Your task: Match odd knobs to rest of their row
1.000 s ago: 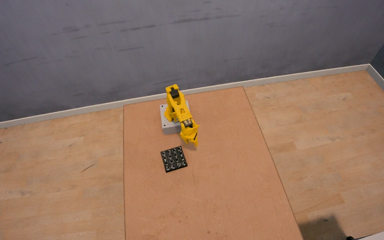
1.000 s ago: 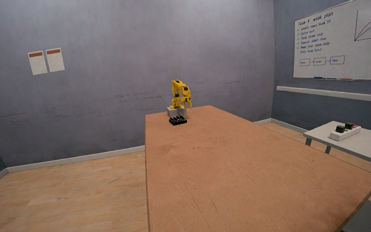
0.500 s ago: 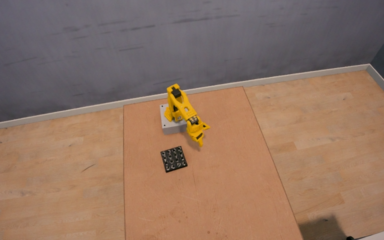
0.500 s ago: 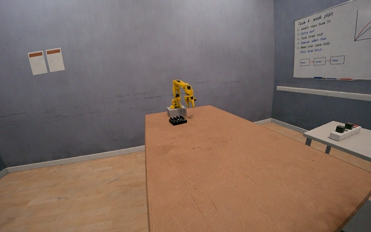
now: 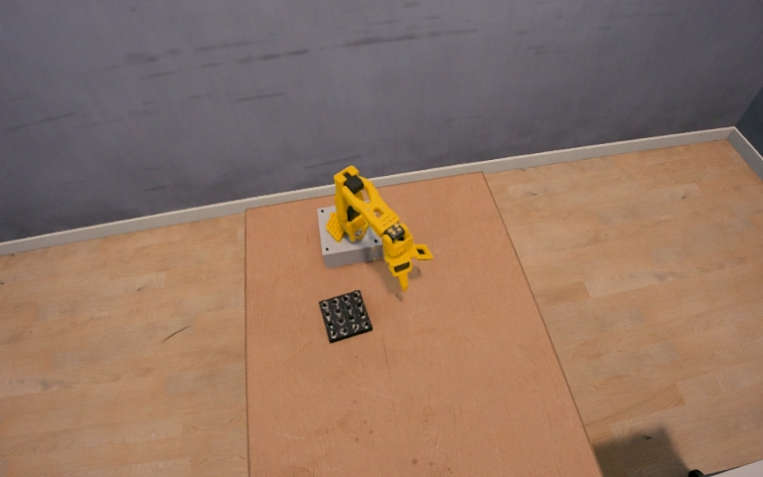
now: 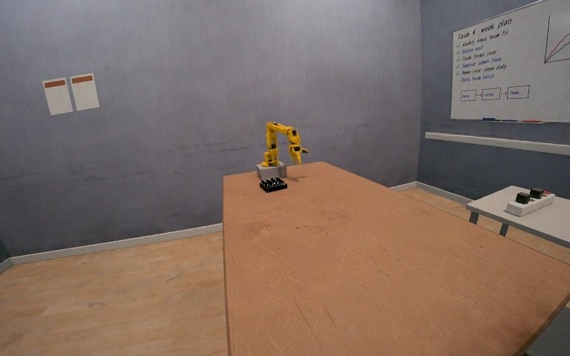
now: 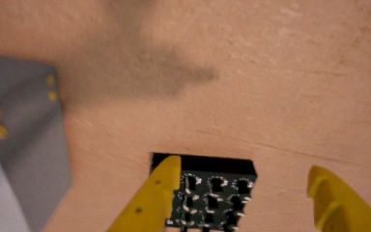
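The black knob box (image 5: 345,316) (image 6: 275,185) lies flat on the brown table (image 5: 427,371) (image 6: 357,259), in front of the arm's base. In the wrist view only its near part (image 7: 217,189) shows at the bottom edge, with several white-marked knobs too blurred to read. My yellow gripper (image 5: 414,270) (image 6: 301,156) (image 7: 242,166) hangs in the air to the right of the box and above table level, apart from it. Its jaws stand open with nothing between them.
The arm stands on a grey base block (image 5: 337,252) (image 6: 271,170) (image 7: 29,145) at the table's far end. A small grey side table with a white power strip (image 6: 528,202) stands off to the right. A whiteboard (image 6: 504,62) hangs on the right wall.
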`<state>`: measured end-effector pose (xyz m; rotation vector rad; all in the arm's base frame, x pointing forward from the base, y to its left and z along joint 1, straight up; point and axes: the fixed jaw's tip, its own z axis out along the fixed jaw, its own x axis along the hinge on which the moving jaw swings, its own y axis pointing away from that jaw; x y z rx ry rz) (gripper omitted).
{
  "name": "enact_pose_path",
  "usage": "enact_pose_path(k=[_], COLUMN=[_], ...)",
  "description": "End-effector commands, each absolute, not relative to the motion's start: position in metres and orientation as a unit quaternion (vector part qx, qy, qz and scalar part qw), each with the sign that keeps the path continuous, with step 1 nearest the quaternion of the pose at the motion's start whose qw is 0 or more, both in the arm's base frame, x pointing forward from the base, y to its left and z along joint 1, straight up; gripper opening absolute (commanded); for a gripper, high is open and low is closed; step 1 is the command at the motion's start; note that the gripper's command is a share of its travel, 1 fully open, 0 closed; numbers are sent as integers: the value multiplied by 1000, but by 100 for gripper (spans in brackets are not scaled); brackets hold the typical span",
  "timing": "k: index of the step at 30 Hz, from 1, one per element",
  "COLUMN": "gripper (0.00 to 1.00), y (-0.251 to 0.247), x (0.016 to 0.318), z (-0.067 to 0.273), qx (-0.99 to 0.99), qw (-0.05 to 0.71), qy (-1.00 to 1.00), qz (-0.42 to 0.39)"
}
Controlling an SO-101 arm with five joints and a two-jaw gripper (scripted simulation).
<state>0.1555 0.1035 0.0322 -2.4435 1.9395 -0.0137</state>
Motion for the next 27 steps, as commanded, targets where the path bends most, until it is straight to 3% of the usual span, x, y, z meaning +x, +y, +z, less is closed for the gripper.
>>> enact_pose_path(k=[1, 27], gripper=[32, 37], y=[111, 141], x=[150, 133], z=[32, 39], qx=[-745, -556], qw=[-1, -2], qy=[667, 831], qz=[0, 0])
